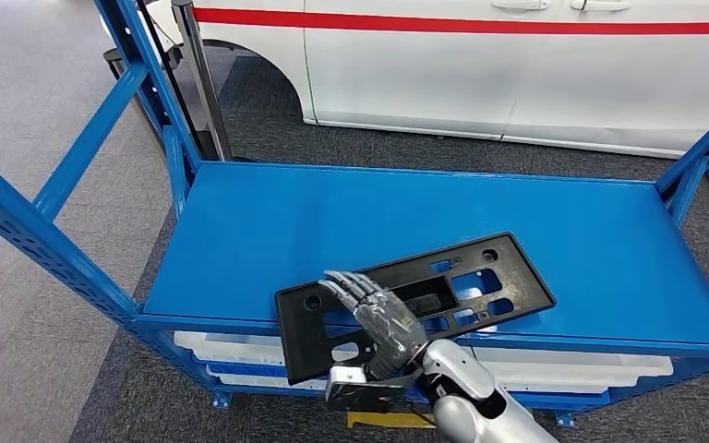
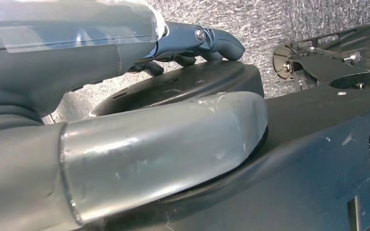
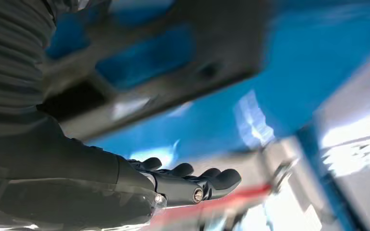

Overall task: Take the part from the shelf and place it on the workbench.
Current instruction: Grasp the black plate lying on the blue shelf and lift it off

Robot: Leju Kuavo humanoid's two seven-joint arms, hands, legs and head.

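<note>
Head view: right robot hand (image 1: 380, 318) above part (image 1: 480, 277).

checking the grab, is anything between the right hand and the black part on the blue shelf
Nothing visible: the right hand is moving above the black part, which juts over the front edge of the blue shelf.
</note>
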